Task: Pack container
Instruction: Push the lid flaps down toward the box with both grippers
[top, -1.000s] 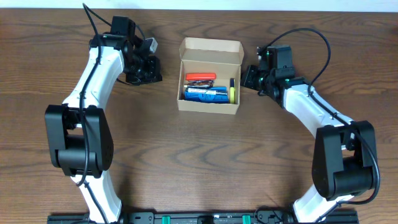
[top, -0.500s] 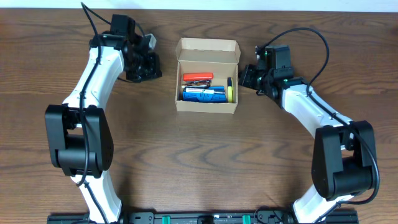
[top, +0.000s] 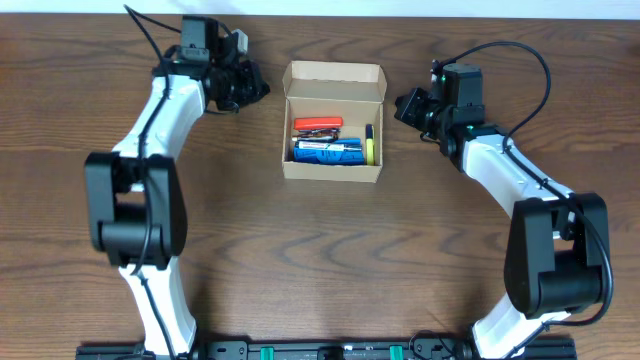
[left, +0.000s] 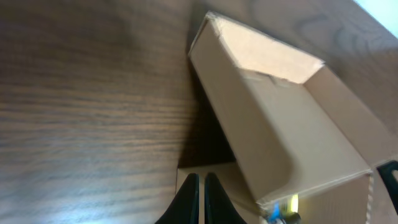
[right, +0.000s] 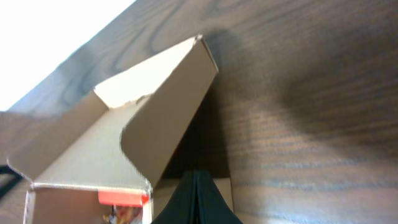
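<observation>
The container (top: 333, 171) is a tan cardboard box at the table's middle back, with its flap lid (top: 335, 82) standing open at the far side. Inside lie red and blue pens (top: 326, 149) and a yellow item (top: 371, 147). My left gripper (top: 257, 84) is shut and empty, just left of the lid. In the left wrist view its fingertips (left: 202, 178) point at the box's lid (left: 273, 124). My right gripper (top: 402, 103) is shut and empty, just right of the box. In the right wrist view its tips (right: 196, 177) point at the lid (right: 161, 118).
The dark brown wooden table (top: 320, 260) stretches to the front. A white wall strip (top: 400, 8) runs along the table's far edge.
Both grippers moved toward the far side, up beside the lid's ends. The box shifted slightly toward the back left between the first two frames.
</observation>
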